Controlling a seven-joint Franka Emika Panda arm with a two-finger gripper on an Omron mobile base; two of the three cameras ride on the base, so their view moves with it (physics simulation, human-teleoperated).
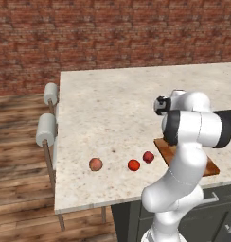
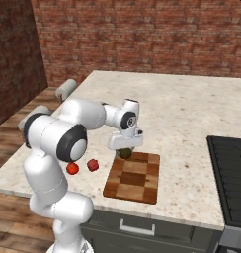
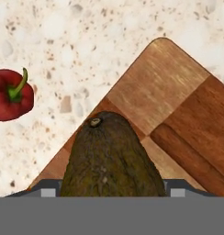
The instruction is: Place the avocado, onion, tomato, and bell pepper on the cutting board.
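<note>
My gripper (image 2: 125,148) is shut on the avocado (image 3: 111,156), a dark olive egg-shaped fruit, and holds it just above the far left corner of the cutting board (image 2: 135,180). The avocado (image 2: 125,153) hangs close over the wooden blocks; I cannot tell whether it touches them. The crimson bell pepper (image 3: 12,94) lies on the counter beside the board (image 3: 178,105). On the counter left of the board (image 1: 211,166) sit the bell pepper (image 1: 148,157), the orange-red tomato (image 1: 133,165) and, farther left, the pinkish-tan onion (image 1: 95,164). The tomato (image 2: 72,168) and pepper (image 2: 93,165) lie near my elbow.
A dark stove top (image 2: 228,173) fills the counter's right end. Two stools (image 1: 46,127) stand along the counter's left edge. The vegetables lie close to the front edge of the speckled counter (image 1: 112,108). A brick wall closes off the back.
</note>
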